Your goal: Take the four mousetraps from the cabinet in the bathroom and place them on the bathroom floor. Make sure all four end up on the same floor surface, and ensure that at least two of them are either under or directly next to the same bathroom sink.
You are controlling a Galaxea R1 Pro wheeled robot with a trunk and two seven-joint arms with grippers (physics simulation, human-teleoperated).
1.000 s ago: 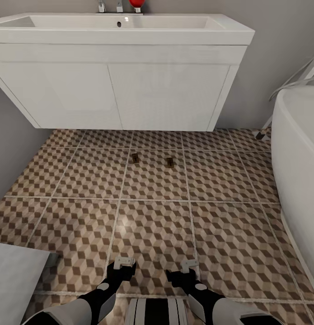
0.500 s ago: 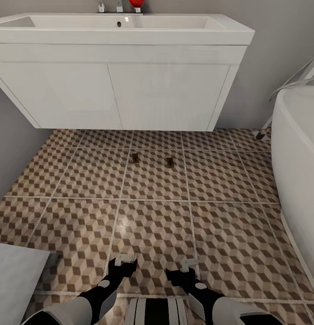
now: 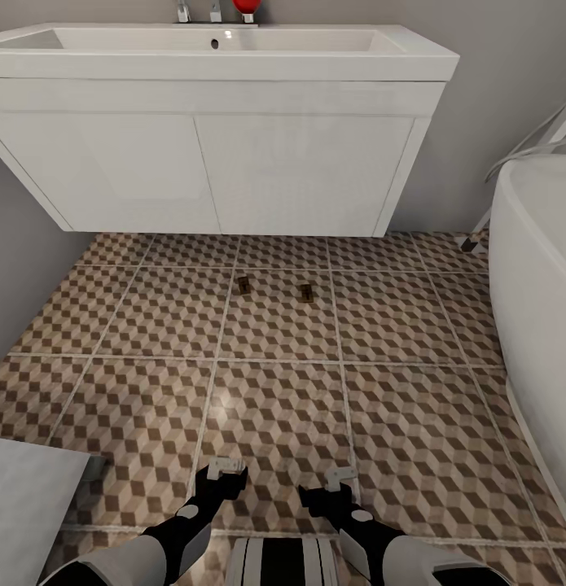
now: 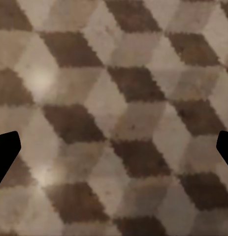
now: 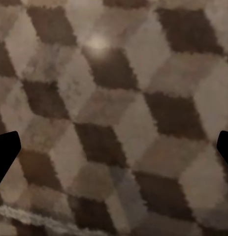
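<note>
Two small brown mousetraps, one (image 3: 244,285) to the left and one (image 3: 305,293) to the right, lie flat on the cube-patterned bathroom floor (image 3: 274,407), just in front of the wide white sink (image 3: 225,49) and its white wall-hung unit. My left gripper (image 3: 224,470) and right gripper (image 3: 340,476) hang low near the bottom of the head view, well short of the traps. Both are open and hold nothing. In the wrist views, the left gripper (image 4: 114,152) and right gripper (image 5: 114,152) have dark fingertips spread wide over bare tiles. The cabinet is in view.
A white bathtub (image 3: 535,268) curves along the right side. A grey flat surface (image 3: 30,496) juts in at the lower left, below a grey wall (image 3: 22,268). A chrome tap (image 3: 199,10) and a red item (image 3: 247,8) stand on the sink's back edge.
My left gripper has shifted very slightly forward over the floor. The traps and the right gripper have not moved.
</note>
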